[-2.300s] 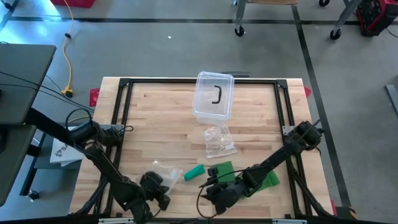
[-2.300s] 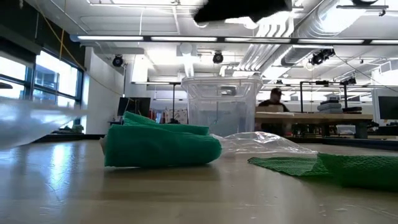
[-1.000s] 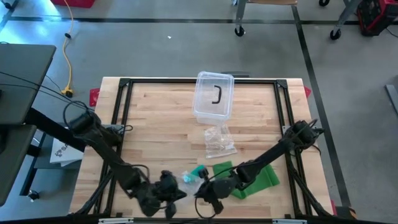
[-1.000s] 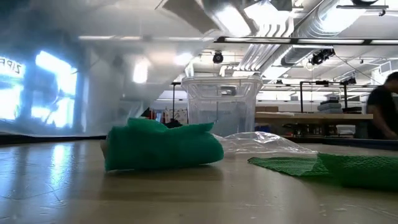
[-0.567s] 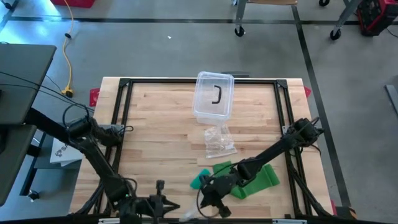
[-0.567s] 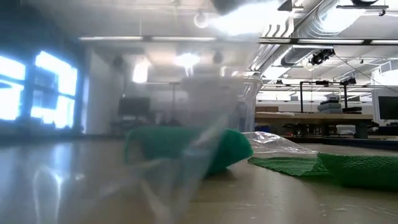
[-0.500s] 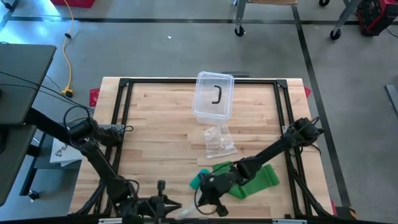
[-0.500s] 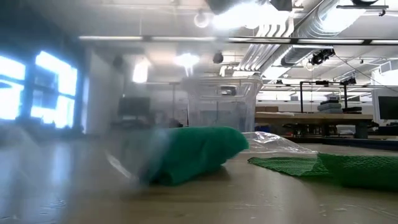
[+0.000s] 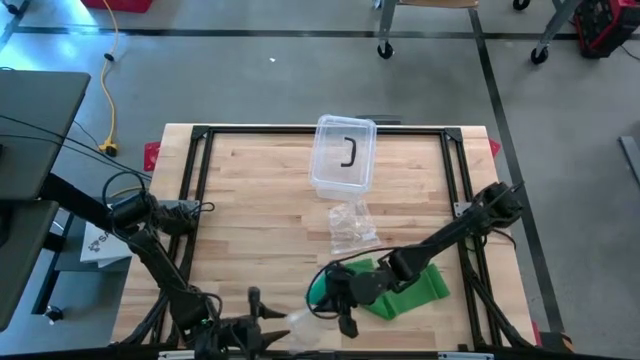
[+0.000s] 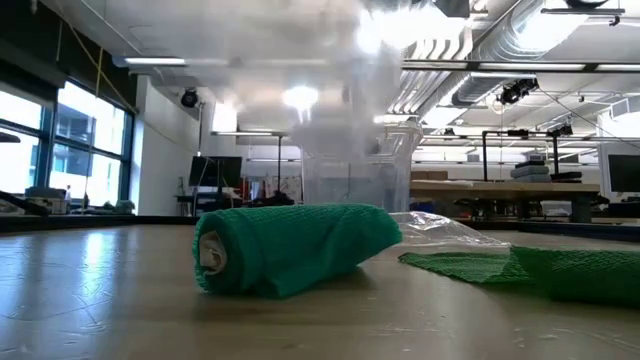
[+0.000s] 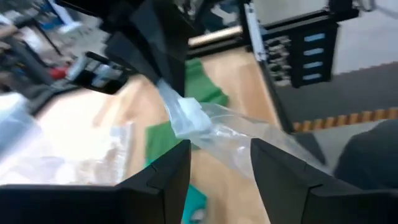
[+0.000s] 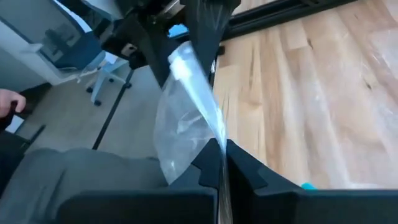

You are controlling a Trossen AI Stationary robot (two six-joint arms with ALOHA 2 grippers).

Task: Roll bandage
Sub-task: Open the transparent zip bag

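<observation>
Pinching the clear plastic bag (image 12: 186, 124) in my right gripper (image 12: 219, 163), left gripper (image 11: 219, 165) fingers apart, near the rolled green bandage (image 10: 290, 245).

The high view looks straight down on the wooden slatted table (image 9: 250, 200); the low view skims its top. Both wrist views, close in, seemingly share a crumpled clear plastic bag (image 11: 211, 127).

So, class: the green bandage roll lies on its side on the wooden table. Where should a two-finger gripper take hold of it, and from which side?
Grip the green bandage roll across its round middle, coming straight down from above. It lies on its side on the table with its long flanks bare, so fingers could probably close across them. Its open end looks soft and would likely crush, and the loose green strip lies beside it.
</observation>
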